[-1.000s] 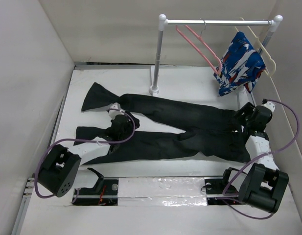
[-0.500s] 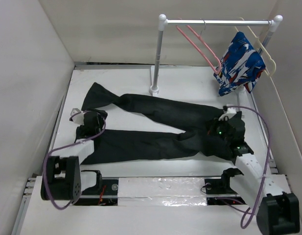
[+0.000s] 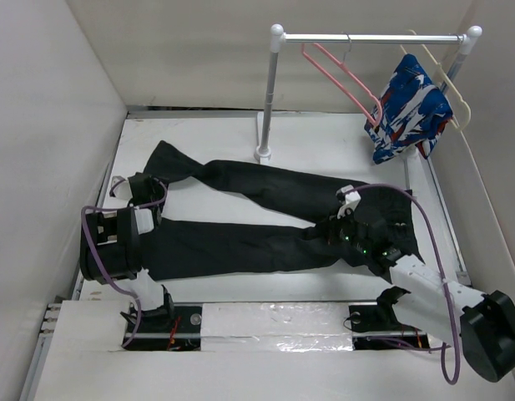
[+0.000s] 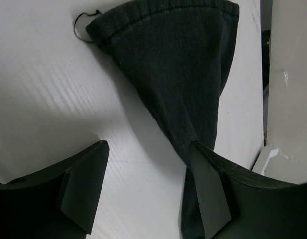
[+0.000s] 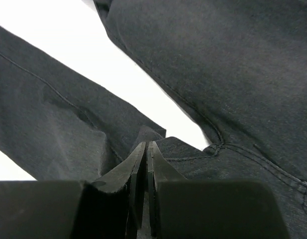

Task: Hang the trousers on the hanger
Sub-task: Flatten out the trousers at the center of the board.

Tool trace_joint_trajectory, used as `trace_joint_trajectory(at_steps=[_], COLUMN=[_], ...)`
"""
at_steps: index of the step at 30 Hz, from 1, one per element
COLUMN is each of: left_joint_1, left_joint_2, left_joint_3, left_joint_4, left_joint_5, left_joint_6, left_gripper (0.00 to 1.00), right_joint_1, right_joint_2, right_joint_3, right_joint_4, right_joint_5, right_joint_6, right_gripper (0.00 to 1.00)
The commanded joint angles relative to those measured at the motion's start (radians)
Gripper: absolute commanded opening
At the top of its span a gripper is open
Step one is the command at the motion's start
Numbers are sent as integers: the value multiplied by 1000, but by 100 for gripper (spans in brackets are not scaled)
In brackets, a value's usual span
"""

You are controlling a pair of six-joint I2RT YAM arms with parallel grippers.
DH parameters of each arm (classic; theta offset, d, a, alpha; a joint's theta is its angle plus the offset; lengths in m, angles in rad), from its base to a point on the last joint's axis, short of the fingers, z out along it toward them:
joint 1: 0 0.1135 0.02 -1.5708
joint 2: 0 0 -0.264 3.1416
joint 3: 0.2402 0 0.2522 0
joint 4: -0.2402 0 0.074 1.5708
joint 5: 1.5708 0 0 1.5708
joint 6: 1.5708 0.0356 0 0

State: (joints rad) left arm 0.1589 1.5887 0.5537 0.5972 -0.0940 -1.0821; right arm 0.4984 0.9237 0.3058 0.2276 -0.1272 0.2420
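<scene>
Trousers (image 3: 240,248) lie flat at centre, legs toward nine o'clock; pink hanger (image 3: 349,74) hangs on the rail (image 3: 370,38) at one o'clock. Left gripper (image 4: 148,149) gapes empty above a cuff; right gripper (image 5: 146,147), clamped, seemingly pinches crotch fabric.

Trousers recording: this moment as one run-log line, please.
trousers: flat on table | left gripper: open, over a leg near its cuff | right gripper: shut, pinching crotch fold | hanger: empty, on rail
</scene>
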Motion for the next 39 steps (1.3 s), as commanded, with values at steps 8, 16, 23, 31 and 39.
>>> trace_joint_trajectory(at_steps=[8, 16, 23, 31, 39], left_joint_1=[-30, -30, -28, -119, -156], left_joint_2=[154, 171, 59, -381, -770], left_joint_3=[230, 258, 186, 37, 114], left_joint_4=[-214, -249, -218, -321, -603], left_joint_5=[-73, -63, -96, -191, -234], left_joint_6=[-30, -41, 45, 65, 131], left_gripper=[51, 0, 0, 0, 0], right_joint_1=[22, 22, 22, 22, 0], right_joint_2=[-37, -68, -128, -157, -218], right_joint_3=[47, 35, 21, 29, 38], right_joint_4=[24, 10, -1, -14, -37], right_joint_5=[97, 77, 63, 44, 38], right_joint_6=[-27, -30, -29, -24, -24], right_gripper=[11, 11, 11, 11, 12])
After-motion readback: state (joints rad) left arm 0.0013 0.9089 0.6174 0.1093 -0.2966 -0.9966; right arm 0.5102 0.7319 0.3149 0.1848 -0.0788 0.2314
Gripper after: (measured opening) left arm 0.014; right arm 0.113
